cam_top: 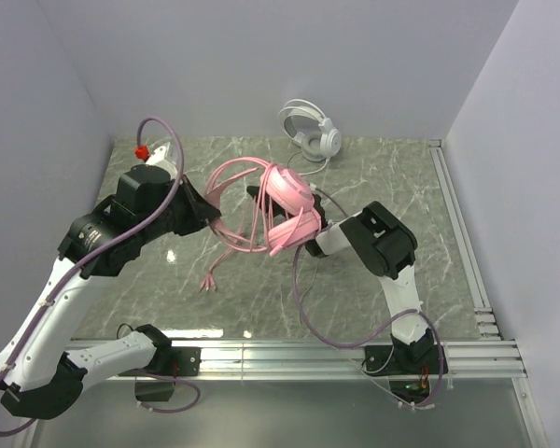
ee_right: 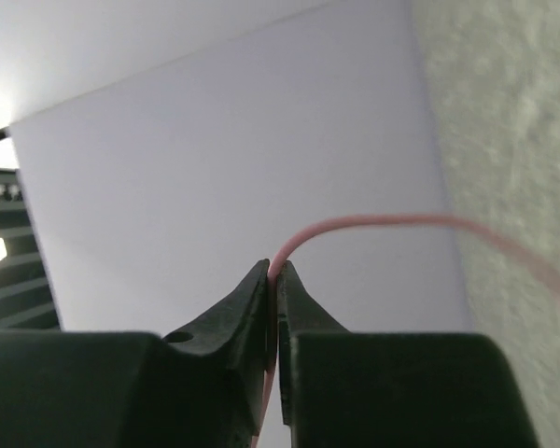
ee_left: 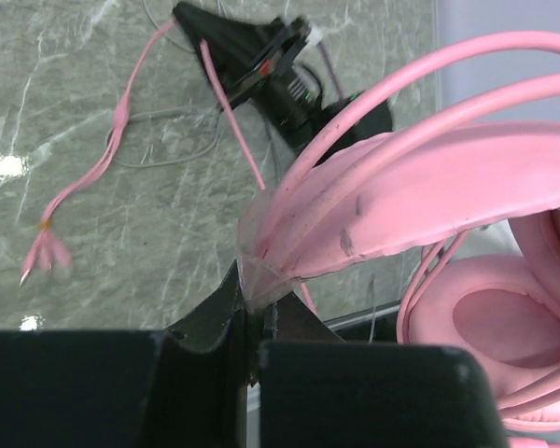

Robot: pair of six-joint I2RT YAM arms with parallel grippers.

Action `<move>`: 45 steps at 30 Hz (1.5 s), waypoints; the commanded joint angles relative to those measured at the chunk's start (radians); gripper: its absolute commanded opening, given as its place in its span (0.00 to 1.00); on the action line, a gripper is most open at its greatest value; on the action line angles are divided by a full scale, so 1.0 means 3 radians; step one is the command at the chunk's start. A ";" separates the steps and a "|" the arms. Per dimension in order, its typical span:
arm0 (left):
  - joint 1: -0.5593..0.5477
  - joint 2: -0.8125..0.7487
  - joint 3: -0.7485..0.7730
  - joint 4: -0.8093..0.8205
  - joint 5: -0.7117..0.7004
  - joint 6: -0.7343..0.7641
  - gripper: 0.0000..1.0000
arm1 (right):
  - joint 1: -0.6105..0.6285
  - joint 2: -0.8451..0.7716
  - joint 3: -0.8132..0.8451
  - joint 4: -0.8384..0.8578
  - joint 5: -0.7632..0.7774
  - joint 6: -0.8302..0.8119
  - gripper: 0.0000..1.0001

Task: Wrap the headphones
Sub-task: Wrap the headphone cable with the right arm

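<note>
- Your left gripper is clamped on the pink headset, its band pinched right at the fingertips.
- Some cable seems looped round it; the plug end trails loose.
- Your right gripper pinches that cable between its tips.
- The white headset, far beyond both grippers, looks unwrapped.

Glossy marbled table, smooth pink headphones
</note>
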 commanded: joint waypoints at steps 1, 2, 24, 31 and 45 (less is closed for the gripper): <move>0.0001 -0.0064 -0.0011 0.0263 0.0472 0.0234 0.00 | -0.0162 -0.0017 0.0208 0.0453 -0.0078 -0.0144 0.10; 0.0001 -0.0075 -0.0067 0.0268 0.0518 0.0271 0.00 | -0.0187 -0.0002 0.0234 0.0514 -0.0145 -0.0149 0.10; -0.0019 -0.0310 -0.0722 0.0626 -0.0540 0.1018 0.00 | -0.0959 -0.1167 0.0070 0.0127 -0.0753 -0.1049 0.08; -0.0019 -0.0381 -0.0830 0.0938 -0.1072 0.0854 0.00 | -0.1011 -0.1622 -0.0185 -0.0426 -0.0779 -0.1442 0.06; -0.0019 -0.0448 -0.0564 0.1092 -0.0791 0.0813 0.00 | -0.1195 -0.2093 -0.0390 -0.1076 -0.0794 -0.1724 0.02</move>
